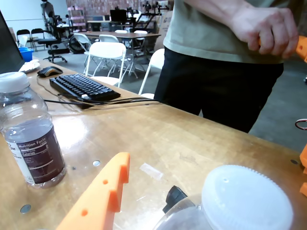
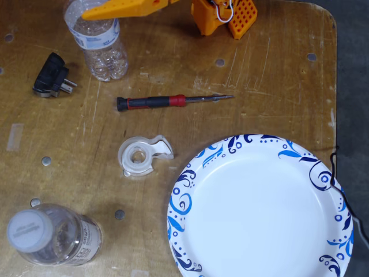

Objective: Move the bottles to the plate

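A blue-and-white labelled bottle stands at the table's top left in the fixed view, and its white cap fills the lower right of the wrist view. My gripper is open. One orange finger sits left of that cap with a gap between, and in the fixed view it reaches over the bottle's top. No other finger shows clearly. The wider bottle with a black-printed label stands upright at the lower left. The blue-swirled white plate lies at the lower right with nothing on it.
A red-and-black screwdriver and a clear tape dispenser lie between the bottles and the plate, and a black plug adapter lies left of the blue-and-white labelled bottle. The arm's orange base is at the top. A person stands at the table's far edge, beside a keyboard.
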{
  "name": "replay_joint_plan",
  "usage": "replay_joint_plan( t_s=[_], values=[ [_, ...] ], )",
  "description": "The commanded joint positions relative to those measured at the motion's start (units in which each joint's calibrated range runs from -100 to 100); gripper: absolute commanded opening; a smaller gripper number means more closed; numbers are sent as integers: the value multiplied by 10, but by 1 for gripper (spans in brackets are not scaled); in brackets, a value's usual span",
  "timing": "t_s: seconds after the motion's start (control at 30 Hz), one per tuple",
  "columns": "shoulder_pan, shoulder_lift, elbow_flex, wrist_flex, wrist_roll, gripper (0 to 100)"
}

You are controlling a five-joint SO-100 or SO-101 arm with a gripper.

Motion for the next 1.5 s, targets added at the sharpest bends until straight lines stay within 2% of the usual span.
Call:
replay_joint_plan(
  t_s=[0.0, 0.2, 0.27, 0.4, 0.5, 0.8, 1.03, 1.27, 1.47],
  values=[
    [11, 14, -11, -14, 0, 44],
    [28, 14, -8, -14, 0, 43],
    [29, 14, -1, -11, 0, 38],
    [56, 14, 12, -14, -6, 21],
    [81, 9, 19, -14, -13, 15],
    [94, 7, 37, -14, -12, 14],
    [98, 7, 35, -14, -15, 4],
    [85, 6, 23, -19, -18, 4],
    [37, 10, -45, -13, -31, 4]
  ],
)
